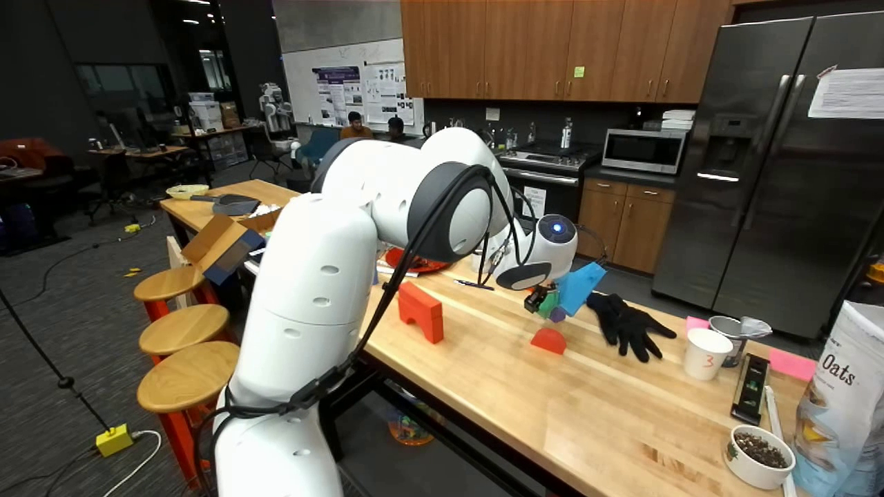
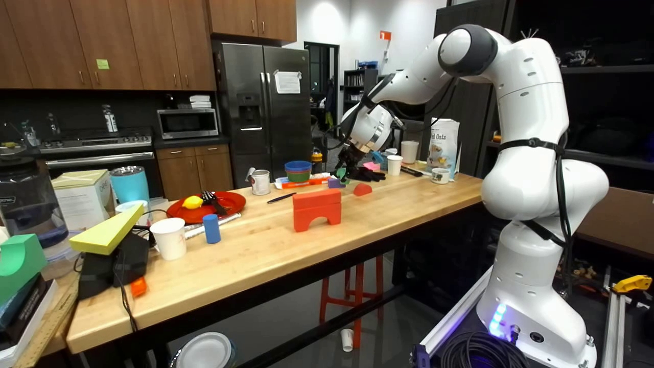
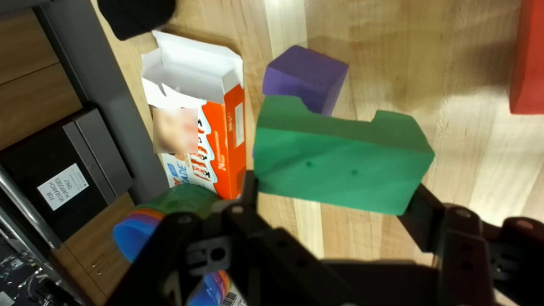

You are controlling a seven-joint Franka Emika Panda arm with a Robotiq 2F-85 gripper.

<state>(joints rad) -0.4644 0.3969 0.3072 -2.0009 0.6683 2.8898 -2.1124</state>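
Observation:
My gripper (image 3: 334, 191) is opening around a green block (image 3: 340, 170) with a notched edge. One finger lies against each end of it, and the block sits slightly tilted between them. A purple block (image 3: 308, 74) stands on the table just beyond, partly hidden by the green one. In both exterior views the green block (image 1: 548, 304) (image 2: 343, 176) hangs low by the purple block (image 1: 557, 315) (image 2: 334, 182); whether they touch I cannot tell. A red half-round block (image 1: 550, 340) (image 2: 363, 189) lies nearby on the tabletop.
An opened orange and white box (image 3: 233, 140) and stacked coloured bowls (image 2: 298, 171) stand beside the gripper. A black glove (image 1: 630, 324) lies close by. Farther along are a red arch with a slab on top (image 2: 317, 208), a pen (image 2: 281, 198) and a red plate (image 2: 232, 203).

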